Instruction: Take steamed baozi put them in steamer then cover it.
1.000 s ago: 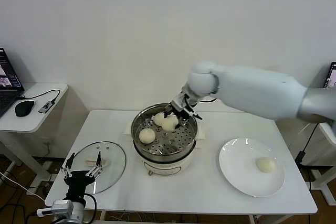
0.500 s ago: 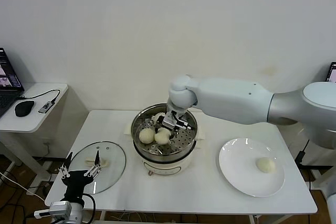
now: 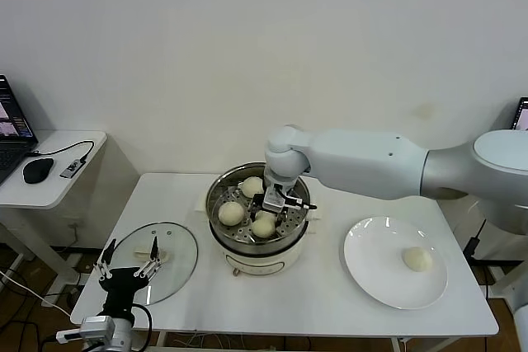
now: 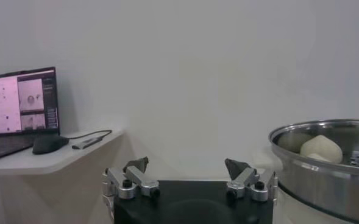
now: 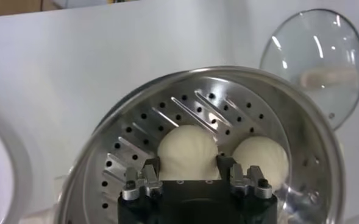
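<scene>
The right gripper (image 3: pixel 271 206), having carried the third baozi (image 3: pixel 263 225) from the far side, is parting its fingers around it on the steamer (image 3: pixel 257 246) tray's near side, leaving one on the right-hand plate (image 3: pixel 371 274).

The steamer (image 3: pixel 258 222) is shiny polished steel with a perforated metal tray, set on a smooth cream-white plastic-looking base. The steamed baozi (image 3: pixel 263 226) look matt, smooth and soft-skinned. The cover (image 3: pixel 157 255) is clear glossy glass with a thin metal rim and a matt cream handle. The plate (image 3: pixel 375 274) is glossy white, like glazed ceramic. The bench (image 3: pixel 330 302) is a smooth, matt white top. The right tool (image 5: pixel 188 172) shows bare metal knuckles and dark matt fingers.
</scene>
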Controlling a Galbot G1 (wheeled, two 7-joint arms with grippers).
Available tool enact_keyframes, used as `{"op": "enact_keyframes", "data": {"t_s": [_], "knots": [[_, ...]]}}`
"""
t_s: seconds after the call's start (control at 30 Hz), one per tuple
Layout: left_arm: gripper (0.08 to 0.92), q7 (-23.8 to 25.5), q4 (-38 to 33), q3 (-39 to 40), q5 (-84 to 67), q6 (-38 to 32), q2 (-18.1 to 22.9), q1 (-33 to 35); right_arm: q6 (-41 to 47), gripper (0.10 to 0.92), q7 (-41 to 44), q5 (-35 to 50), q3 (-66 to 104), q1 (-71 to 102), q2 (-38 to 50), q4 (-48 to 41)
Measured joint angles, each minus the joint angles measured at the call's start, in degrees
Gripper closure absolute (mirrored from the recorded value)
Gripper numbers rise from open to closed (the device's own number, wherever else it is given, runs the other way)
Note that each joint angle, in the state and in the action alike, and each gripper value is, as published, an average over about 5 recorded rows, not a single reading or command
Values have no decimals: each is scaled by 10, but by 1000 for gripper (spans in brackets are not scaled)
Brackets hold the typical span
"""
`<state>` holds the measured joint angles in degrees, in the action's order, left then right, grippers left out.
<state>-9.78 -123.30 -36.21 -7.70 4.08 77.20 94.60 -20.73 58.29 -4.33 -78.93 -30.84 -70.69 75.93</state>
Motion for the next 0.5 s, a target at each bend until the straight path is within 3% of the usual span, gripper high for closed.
{"op": "enact_keyframes", "data": {"t_s": [0.2,0.5], "knots": [[177,0,-2,0,1,0,0,0,-1,223,-10,2,7,-4,7,6],[177,0,-6,-2,1,-1,-6,0,58,202,-25,41,25,-30,46,27]]}}
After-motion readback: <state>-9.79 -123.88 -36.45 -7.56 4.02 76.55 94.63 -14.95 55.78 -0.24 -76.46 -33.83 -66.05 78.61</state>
